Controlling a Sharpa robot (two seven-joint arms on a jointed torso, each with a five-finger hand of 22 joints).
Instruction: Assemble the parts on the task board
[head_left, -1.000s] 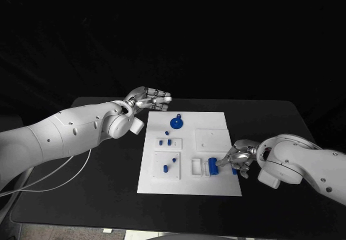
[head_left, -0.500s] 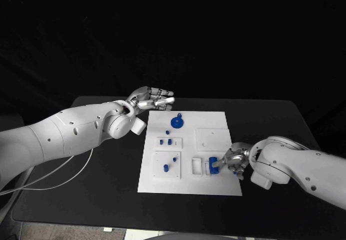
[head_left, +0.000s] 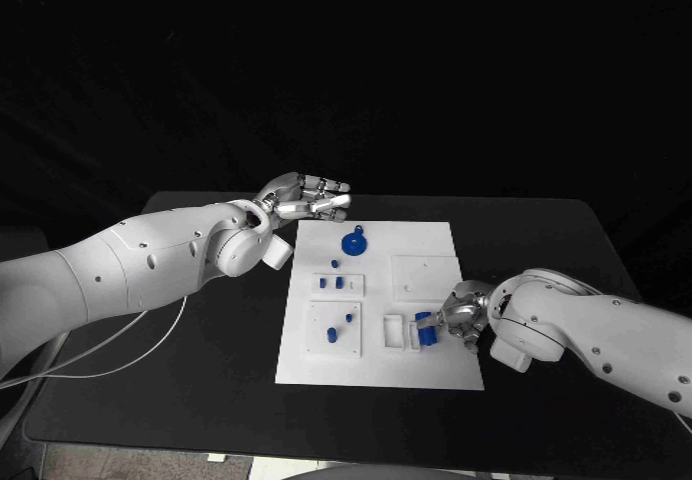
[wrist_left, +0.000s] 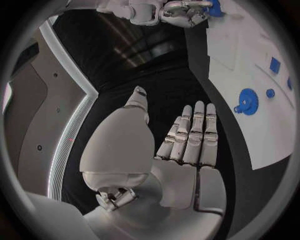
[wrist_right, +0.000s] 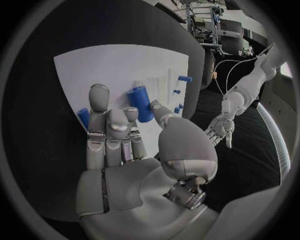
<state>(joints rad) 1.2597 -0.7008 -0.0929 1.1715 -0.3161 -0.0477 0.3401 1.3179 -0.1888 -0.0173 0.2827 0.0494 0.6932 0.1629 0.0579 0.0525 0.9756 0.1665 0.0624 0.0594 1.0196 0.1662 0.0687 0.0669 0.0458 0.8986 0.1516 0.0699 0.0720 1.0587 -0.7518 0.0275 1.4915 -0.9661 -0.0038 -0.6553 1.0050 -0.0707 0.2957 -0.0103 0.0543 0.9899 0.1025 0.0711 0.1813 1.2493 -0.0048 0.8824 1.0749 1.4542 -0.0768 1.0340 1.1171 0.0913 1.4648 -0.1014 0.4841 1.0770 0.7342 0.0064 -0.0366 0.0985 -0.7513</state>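
Task board (head_left: 433, 250) flat at table (head_left: 173, 370) centre. Right robot hand (head_left: 459, 318) over board's right edge, fingers curled beside blue cylinder (head_left: 426, 330), thumb against it; cylinder lies on board beside slot. Small blue part (wrist_right: 84, 118) beside same fingers. Left robot hand (head_left: 303, 197) off board's far left corner, above table, fingers straight and together, empty, touching nothing. Blue gear (head_left: 353, 243) on board's far end, near left robot hand.

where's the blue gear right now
In the head view, the blue gear lies at the board's far end, just right of the left hand.
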